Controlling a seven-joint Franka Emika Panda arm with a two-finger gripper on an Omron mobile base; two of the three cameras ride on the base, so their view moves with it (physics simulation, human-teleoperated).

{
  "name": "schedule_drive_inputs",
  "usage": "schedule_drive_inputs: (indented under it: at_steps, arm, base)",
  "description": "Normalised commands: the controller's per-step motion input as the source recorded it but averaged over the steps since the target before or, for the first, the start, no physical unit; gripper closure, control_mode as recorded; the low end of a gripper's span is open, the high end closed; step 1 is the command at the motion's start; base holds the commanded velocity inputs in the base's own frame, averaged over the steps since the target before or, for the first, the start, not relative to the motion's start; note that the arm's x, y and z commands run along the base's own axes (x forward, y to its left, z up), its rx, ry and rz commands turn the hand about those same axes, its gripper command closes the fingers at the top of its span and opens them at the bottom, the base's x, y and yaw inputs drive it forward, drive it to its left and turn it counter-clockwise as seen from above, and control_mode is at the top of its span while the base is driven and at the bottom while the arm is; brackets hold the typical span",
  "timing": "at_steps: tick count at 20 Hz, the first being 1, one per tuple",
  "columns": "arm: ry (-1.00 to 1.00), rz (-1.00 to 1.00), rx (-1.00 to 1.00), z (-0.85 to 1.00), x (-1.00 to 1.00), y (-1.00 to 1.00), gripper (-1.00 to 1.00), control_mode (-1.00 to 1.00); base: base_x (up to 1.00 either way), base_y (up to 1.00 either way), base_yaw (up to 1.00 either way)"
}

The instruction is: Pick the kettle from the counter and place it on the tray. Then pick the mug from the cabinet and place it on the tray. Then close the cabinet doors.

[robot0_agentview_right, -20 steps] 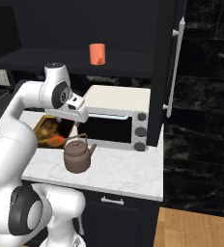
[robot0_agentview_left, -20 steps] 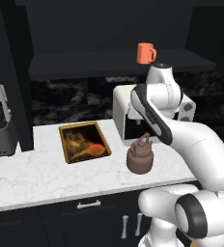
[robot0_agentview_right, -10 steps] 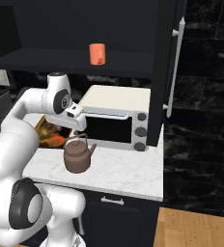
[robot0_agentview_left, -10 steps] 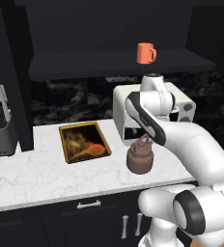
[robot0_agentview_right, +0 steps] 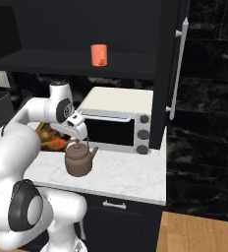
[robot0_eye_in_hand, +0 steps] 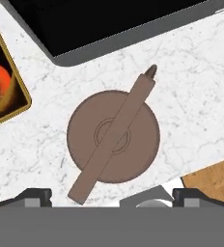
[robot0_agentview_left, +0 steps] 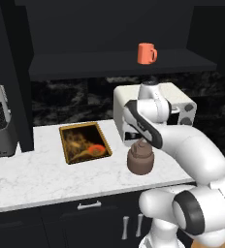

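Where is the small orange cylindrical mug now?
In the left base view, the orange mug stands on the black cabinet's dark shelf, above the white toaster oven.

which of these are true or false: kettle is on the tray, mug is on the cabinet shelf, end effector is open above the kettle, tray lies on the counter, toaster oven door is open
1. The kettle is on the tray. False: it stands on the counter, beside the tray and apart from it.
2. The mug is on the cabinet shelf. True.
3. The end effector is open above the kettle. True: in the hand view the handle lies between the spread fingertips, not gripped.
4. The tray lies on the counter. True.
5. The toaster oven door is open. False: it is shut.
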Motion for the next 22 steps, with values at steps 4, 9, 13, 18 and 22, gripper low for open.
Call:
schedule_drive_inputs:
  at_steps: [4, 9, 13, 18, 22]
  arm:
    - [0.02, -0.14, 0.00, -0.12, 0.20, 0.17, -1.00, -1.00]
    - [0.00, -0.12, 0.00, -0.19, 0.15, 0.12, -1.00, -1.00]
    - [0.00, -0.11, 0.00, -0.26, 0.13, 0.08, -1.00, -1.00]
    - [0.00, -0.09, 0.00, -0.18, 0.02, 0.00, -1.00, -1.00]
    - [0.00, -0.07, 0.00, -0.22, 0.00, 0.00, -1.00, -1.00]
  base:
    - [0.00, 0.00, 0.00]
    - [0.00, 0.00, 0.00]
    - [0.00, 0.00, 0.00]
    - [0.00, 0.00, 0.00]
    - [0.00, 0.00, 0.00]
